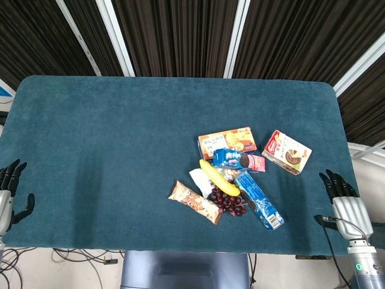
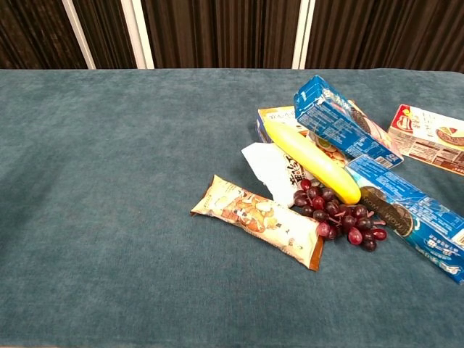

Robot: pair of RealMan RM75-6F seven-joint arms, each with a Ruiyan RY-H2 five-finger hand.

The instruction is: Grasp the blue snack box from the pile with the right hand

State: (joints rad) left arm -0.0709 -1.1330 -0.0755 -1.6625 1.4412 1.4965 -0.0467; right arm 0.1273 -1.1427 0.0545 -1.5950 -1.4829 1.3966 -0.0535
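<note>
Currently no part of the grasp is done. Tabletop (image 1: 108, 132): teal cloth, carries the pile, which lies up and to the left of the right hand.

Right hand (image 1: 344, 201): at the near right tabletop edge, fingers spread and extended, holds nothing, well apart from the pile. Seen in head view only. Left hand (image 1: 7, 195): at the far left edge, fingers apart, holds nothing, no role in the task.

Two blue boxes in the pile; which one is meant can't be told for sure. Long blue snack box (image 1: 258, 200) is nearest the right hand, lying flat, one end beside the grapes (image 1: 227, 202). Shorter blue box (image 1: 231, 159) sits propped on top of the pile, beside the banana (image 1: 218, 176), w/ the orange box (image 1: 227, 142) behind it.

Remaining, as judged: reach, approach, close fingers, lift. Approx. status: at start. Long box has a free outer end toward the hand, so likely the easier access.
</note>
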